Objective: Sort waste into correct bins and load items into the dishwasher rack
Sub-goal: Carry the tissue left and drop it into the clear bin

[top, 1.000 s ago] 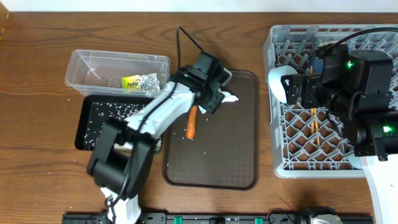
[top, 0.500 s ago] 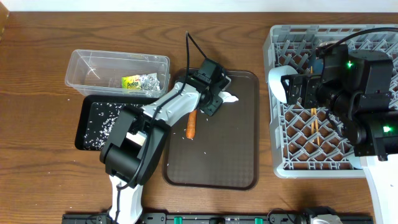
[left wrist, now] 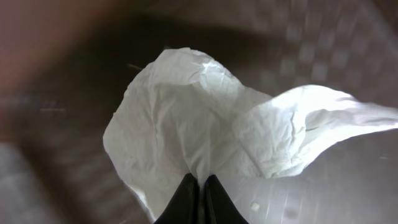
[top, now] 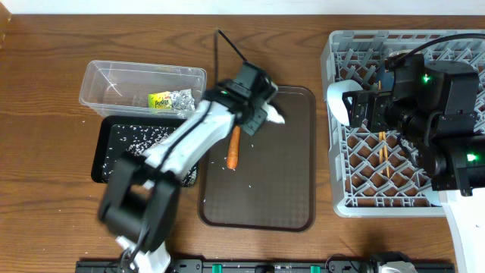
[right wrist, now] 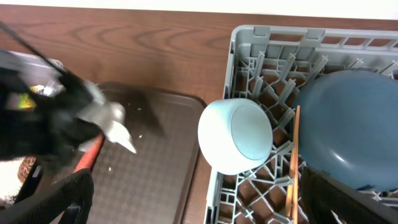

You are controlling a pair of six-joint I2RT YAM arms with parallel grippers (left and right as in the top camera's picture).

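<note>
At left on the worktop, a clear tub (top: 121, 76) holds a snack wrapper (top: 161, 100), beside a black bin (top: 106, 152) speckled with rice. In the middle, the left tool (left wrist: 199, 186) pinches a crumpled white napkin (left wrist: 186, 118) over the brown tray (top: 265, 189), near a carrot (top: 233, 149). At right, the right tool (right wrist: 196, 186) gapes wide over the grey rack (top: 364, 182), which holds a white bowl (top: 339, 102).

lab tabletop (top: 45, 189): robot arms (top: 189, 144), dishwasher rack (top: 364, 186)
</note>
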